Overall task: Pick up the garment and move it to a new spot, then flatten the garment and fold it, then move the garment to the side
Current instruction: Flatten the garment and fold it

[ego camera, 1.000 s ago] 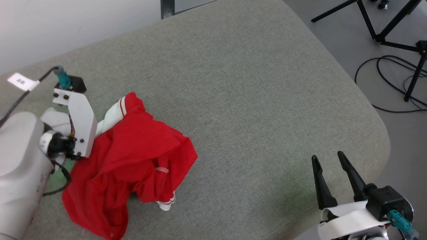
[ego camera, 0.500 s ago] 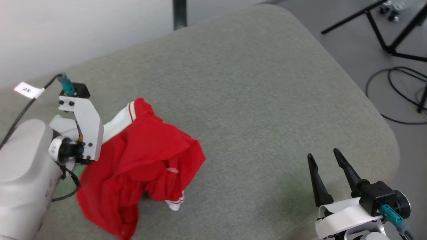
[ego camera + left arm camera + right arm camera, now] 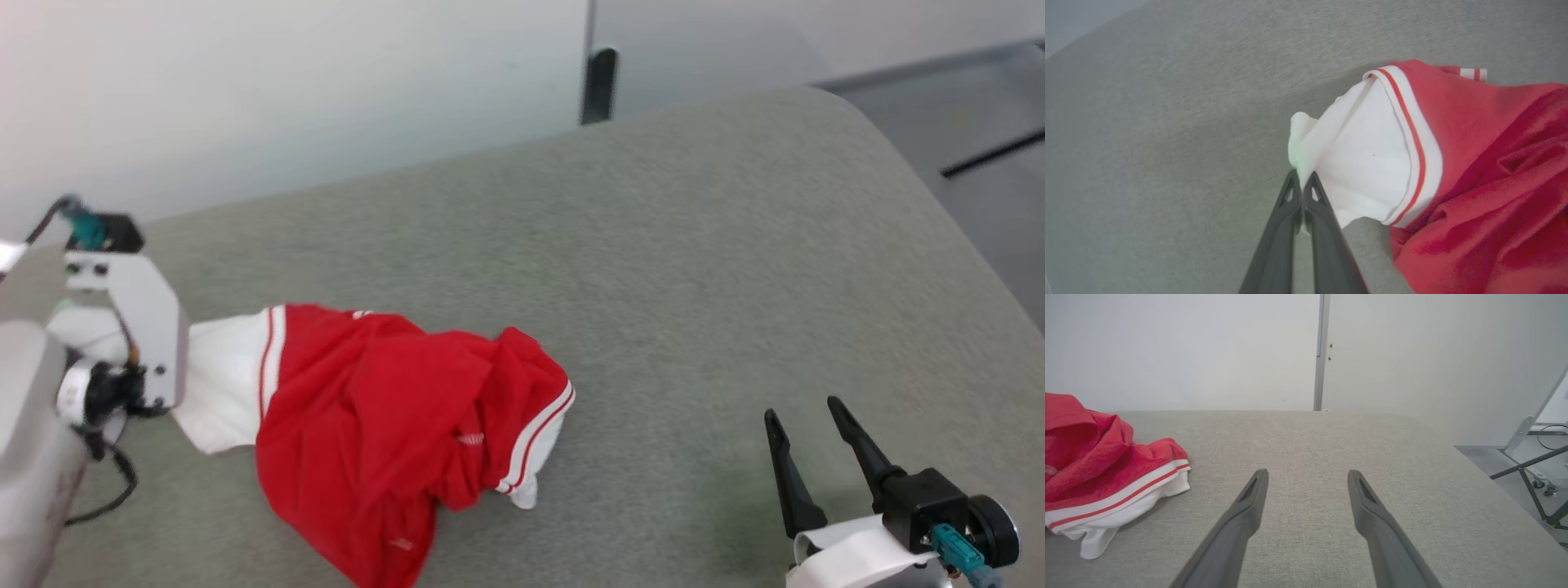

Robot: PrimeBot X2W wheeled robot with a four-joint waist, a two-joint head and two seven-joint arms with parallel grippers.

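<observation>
Can see a crumpled red cotton T-shirt with white short sleeves and red-and-white striped trim lying on a big soft grey-green fabric pad, over on the left side of it. Stretched out to the left by one white sleeve, with the red body bunched up in folds to the right of that. Pinched at the very tip of that sleeve by the left gripper, its two long dark fingers pressed tight together on the white cloth. Poking out from the red heap at the other end, a second white sleeve with a striped band, touching the pad. Down at the lower right of the head view, well apart from the shirt, the right gripper with fingers spread wide and nothing between them, over bare pad. Behind the pad, a plain pale wall with a dark upright post.
</observation>
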